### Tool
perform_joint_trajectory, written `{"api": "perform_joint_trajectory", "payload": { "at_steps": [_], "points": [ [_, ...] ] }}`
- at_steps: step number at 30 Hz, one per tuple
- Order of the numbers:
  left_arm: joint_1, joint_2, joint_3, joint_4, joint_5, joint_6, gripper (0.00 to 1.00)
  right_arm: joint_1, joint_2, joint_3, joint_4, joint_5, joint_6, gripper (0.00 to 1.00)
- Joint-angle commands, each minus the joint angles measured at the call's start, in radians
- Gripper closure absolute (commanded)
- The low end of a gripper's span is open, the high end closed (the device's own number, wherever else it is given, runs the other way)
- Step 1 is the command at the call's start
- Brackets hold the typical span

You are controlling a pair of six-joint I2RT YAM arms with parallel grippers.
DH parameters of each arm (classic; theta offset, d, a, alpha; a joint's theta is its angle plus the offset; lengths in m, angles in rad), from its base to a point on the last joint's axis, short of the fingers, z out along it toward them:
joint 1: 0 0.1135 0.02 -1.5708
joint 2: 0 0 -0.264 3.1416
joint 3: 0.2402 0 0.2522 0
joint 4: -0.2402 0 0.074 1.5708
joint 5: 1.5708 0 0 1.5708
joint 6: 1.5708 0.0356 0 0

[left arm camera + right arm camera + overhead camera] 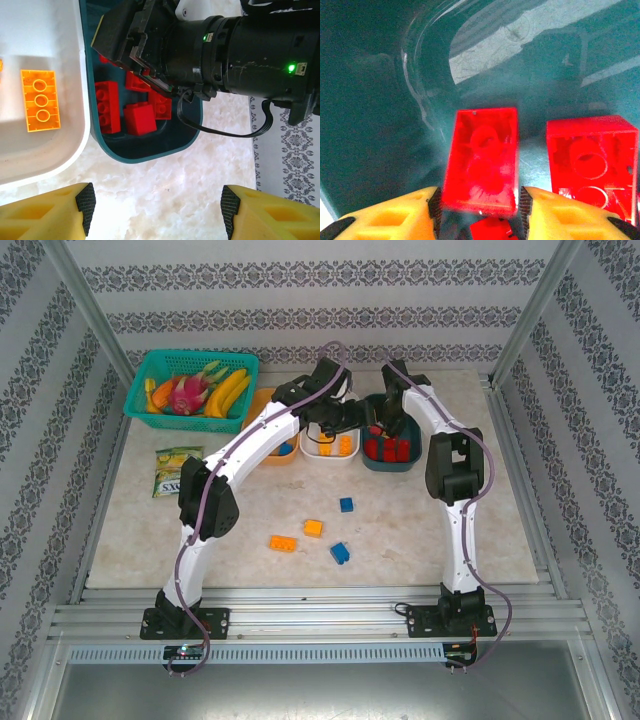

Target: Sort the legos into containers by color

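Note:
My right gripper (480, 212) hangs inside the dark teal tray (380, 100), jaws open a little. A blurred red lego (482, 157) lies between the pads with a thin gap on each side. A second red lego (592, 160) lies to its right. My left gripper (157, 210) is open over bare table, nothing between its pads, just in front of the teal tray (145, 155) holding several red legos (140, 117). An orange lego (40, 100) lies in the white tray (50, 155). Loose on the table are blue legos (346, 505) (340, 553) and orange ones (313, 528) (283, 542).
The orange tray (283, 455) is partly hidden under my left arm. A teal lattice basket of toy fruit (190, 385) stands at the back left, a green snack packet (177, 468) in front of it. My right arm's wrist (240, 55) hangs over the teal tray, close to my left gripper.

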Motion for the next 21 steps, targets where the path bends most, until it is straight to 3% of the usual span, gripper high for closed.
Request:
{"api": "perform_joint_trajectory", "payload": {
  "at_steps": [1,11,18,21],
  "points": [
    [0.012,-0.038,-0.008,-0.054,-0.012,0.028,0.3,-0.004,-0.066,0.007,-0.027,0.011,0.003,0.49],
    [0.011,-0.229,-0.26,-0.062,-0.063,0.06,0.3,0.029,-0.365,-0.144,0.03,0.085,-0.021,0.49],
    [-0.021,-0.358,-0.529,-0.081,-0.085,0.14,0.31,0.165,-0.769,-0.589,0.173,0.171,-0.072,0.48],
    [-0.053,-0.361,-0.601,-0.057,-0.09,0.121,0.31,0.205,-0.973,-0.838,0.239,0.123,-0.098,0.45]
  ]
}}
